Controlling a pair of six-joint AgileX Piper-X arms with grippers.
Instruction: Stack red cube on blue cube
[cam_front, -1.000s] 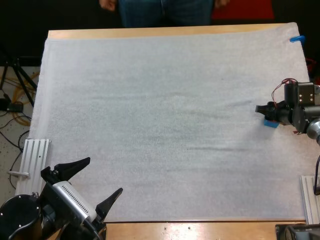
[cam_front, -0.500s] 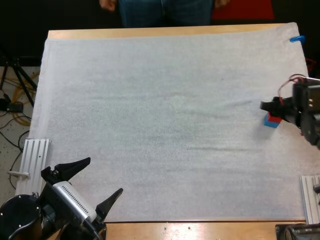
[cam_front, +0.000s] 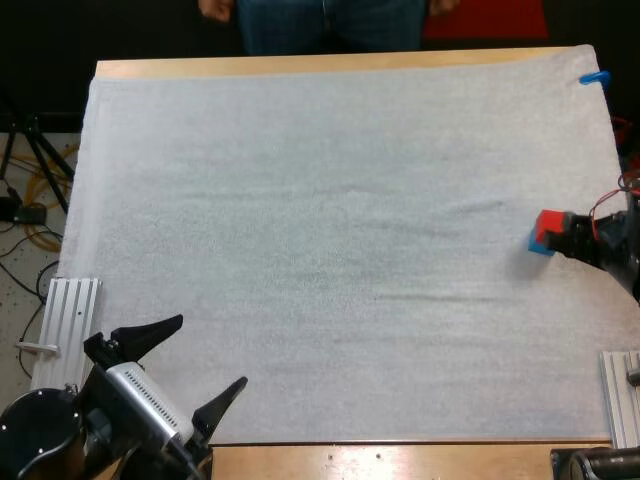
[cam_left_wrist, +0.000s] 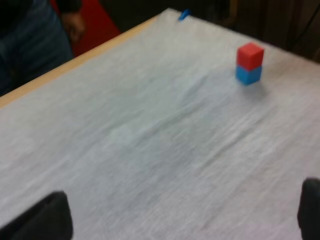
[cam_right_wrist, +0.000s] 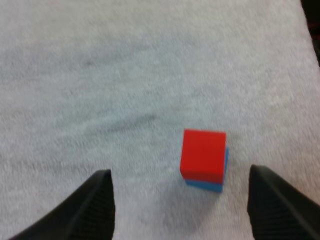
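The red cube (cam_front: 549, 224) sits squarely on top of the blue cube (cam_front: 540, 246) near the mat's right edge. My right gripper (cam_front: 574, 238) is just right of the stack, open and clear of it. From the right wrist, its two black fingers (cam_right_wrist: 102, 200) stand wide apart, with the red cube (cam_right_wrist: 202, 154) ahead of them and a sliver of the blue cube (cam_right_wrist: 206, 185) beneath it. My left gripper (cam_front: 208, 352) rests open at the near left corner, holding nothing. The left wrist view has the red cube (cam_left_wrist: 250, 55) on the blue cube (cam_left_wrist: 248, 75) far off.
A person in jeans (cam_front: 330, 22) stands at the table's far side, a hand (cam_front: 214, 10) near the edge. Metal rails lie at the near left (cam_front: 68, 320) and near right (cam_front: 622, 395). The white mat (cam_front: 320, 250) spreads bare across the table's middle.
My right gripper has let go of the red cube and moved up. The red cube stays on the blue cube. The left arm has not moved.
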